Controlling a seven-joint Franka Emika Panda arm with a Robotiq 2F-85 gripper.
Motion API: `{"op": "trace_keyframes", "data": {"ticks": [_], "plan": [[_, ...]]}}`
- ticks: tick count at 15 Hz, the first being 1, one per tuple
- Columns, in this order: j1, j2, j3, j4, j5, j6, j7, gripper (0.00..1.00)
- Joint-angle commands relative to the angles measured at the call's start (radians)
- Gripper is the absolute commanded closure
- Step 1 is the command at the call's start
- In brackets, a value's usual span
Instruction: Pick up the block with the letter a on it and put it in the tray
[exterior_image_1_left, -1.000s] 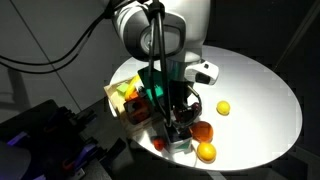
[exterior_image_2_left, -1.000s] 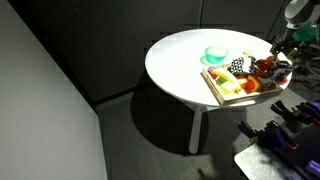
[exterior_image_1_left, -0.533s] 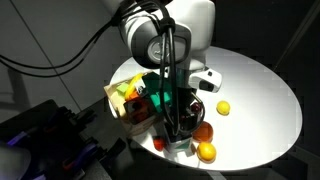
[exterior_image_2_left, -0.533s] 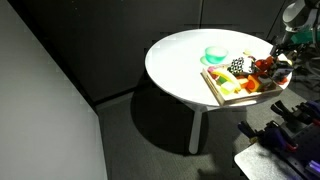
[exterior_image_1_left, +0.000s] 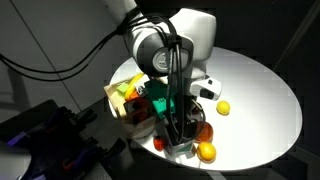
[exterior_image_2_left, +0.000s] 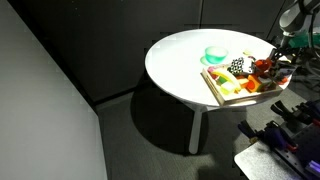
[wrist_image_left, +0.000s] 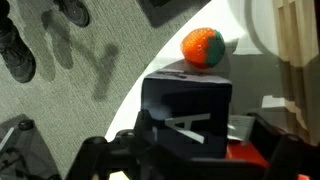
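Observation:
In the wrist view the dark cube with a white letter A fills the space between my gripper's two dark fingers, which are open. In an exterior view the gripper hangs low over the near edge of the white round table, next to an orange fruit; the block is partly hidden there by the fingers. The light-wood tray lies just beside the gripper, filled with toy food. It also shows in an exterior view and at the right edge of the wrist view.
An orange fruit lies close beyond the block. A yellow fruit sits further in on the table. A round green bowl stands behind the tray. The floor drops away beside the table edge.
The arm's upper links have moved only a little. The gripper has stayed low at about the same spot near the table edge.

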Motion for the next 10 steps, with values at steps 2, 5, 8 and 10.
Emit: {"op": "trace_keyframes", "data": {"ticks": [2, 5, 8, 10], "plan": [[-0.020, 0.033, 0.007, 0.042, 0.021, -0.025, -0.035, 0.00], [-0.015, 0.052, 0.002, 0.056, 0.013, -0.030, -0.025, 0.00], [-0.006, 0.054, -0.006, 0.061, 0.000, -0.037, -0.016, 0.34], [0.000, 0.040, -0.011, 0.062, -0.009, -0.063, -0.014, 0.50]]}}
